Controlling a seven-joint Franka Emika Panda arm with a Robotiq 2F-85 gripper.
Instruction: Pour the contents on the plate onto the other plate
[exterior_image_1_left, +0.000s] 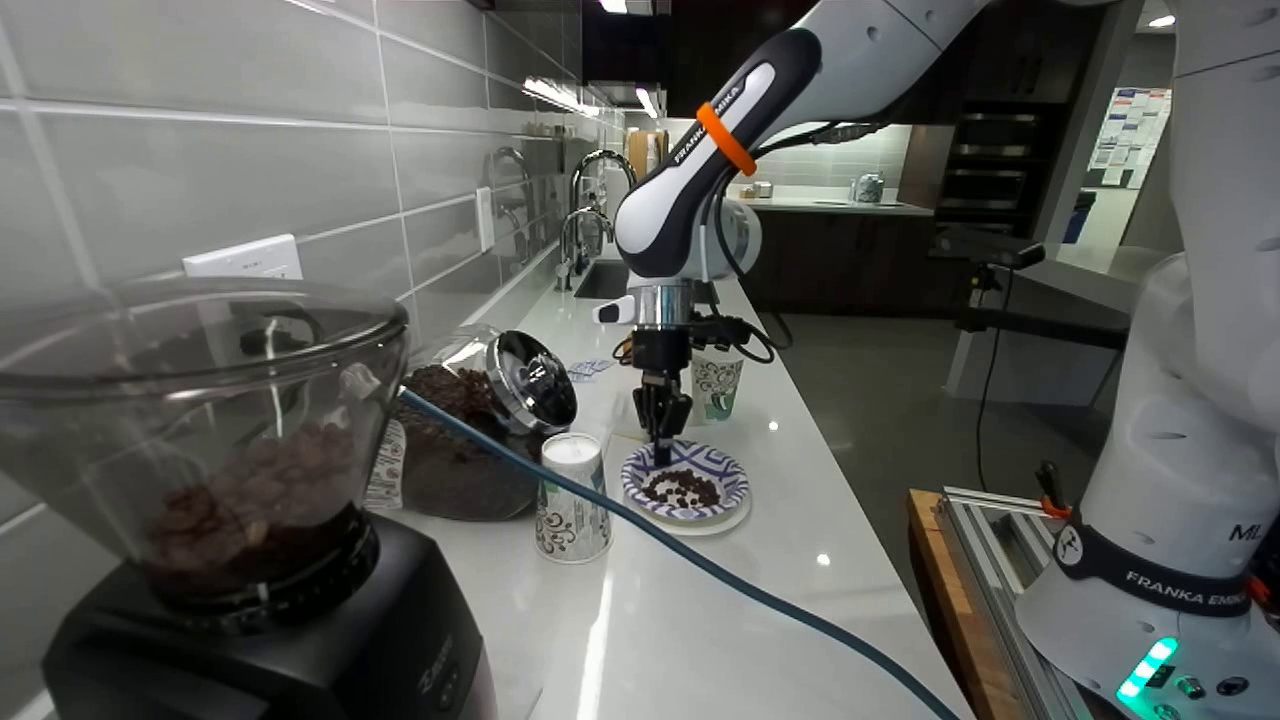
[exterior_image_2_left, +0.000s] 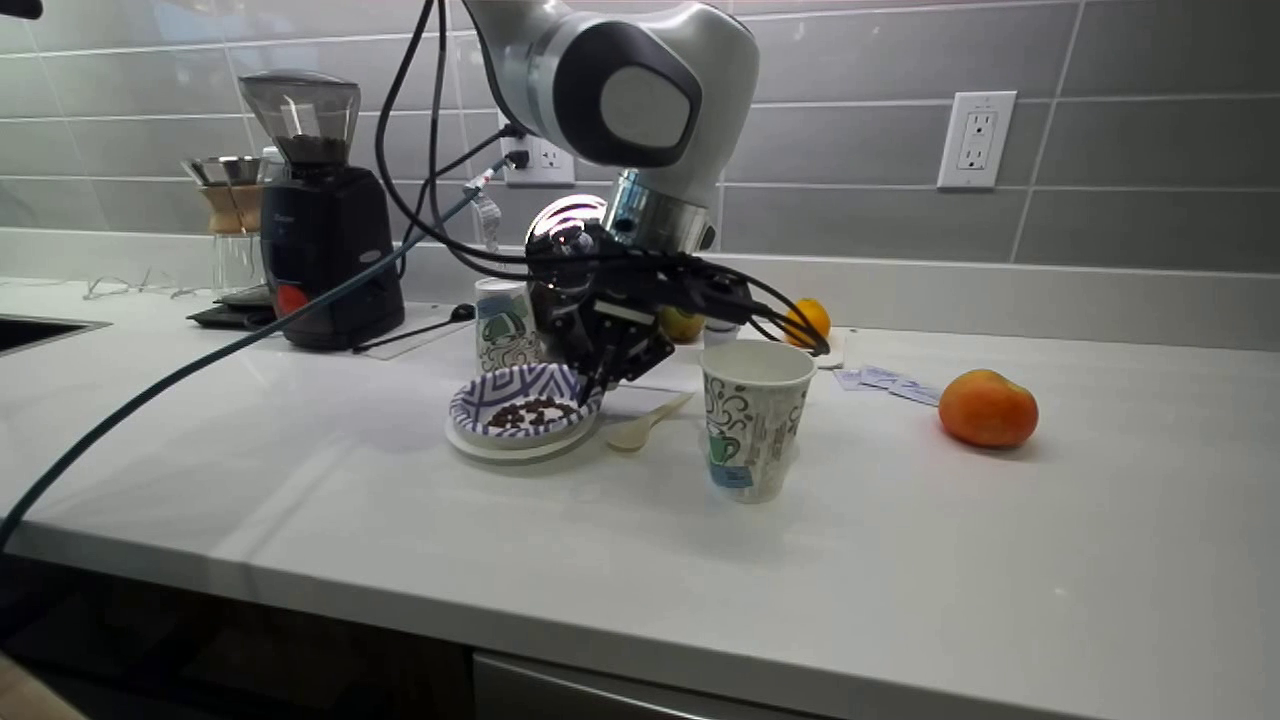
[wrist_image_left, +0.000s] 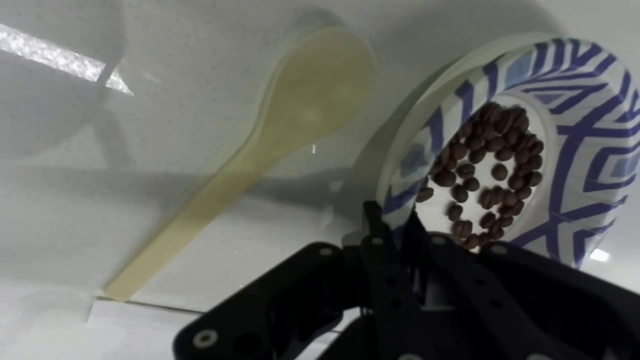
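With the fingers (wrist_image_left: 382, 265) clamped on the patterned plate (wrist_image_left: 575, 150) at one edge, tilt slowly and stay low so the beans (wrist_image_left: 499, 172) land on the white plate (exterior_image_2_left: 520, 454).

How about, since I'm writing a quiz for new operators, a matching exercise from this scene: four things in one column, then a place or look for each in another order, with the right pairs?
1. loose dark beans
2. plain white plate
3. pale spoon
4. coffee grinder

A. beneath the patterned plate
B. black, with a clear hopper on top
C. inside the patterned plate
D. lying beside both plates

Pairs: 1-C, 2-A, 3-D, 4-B
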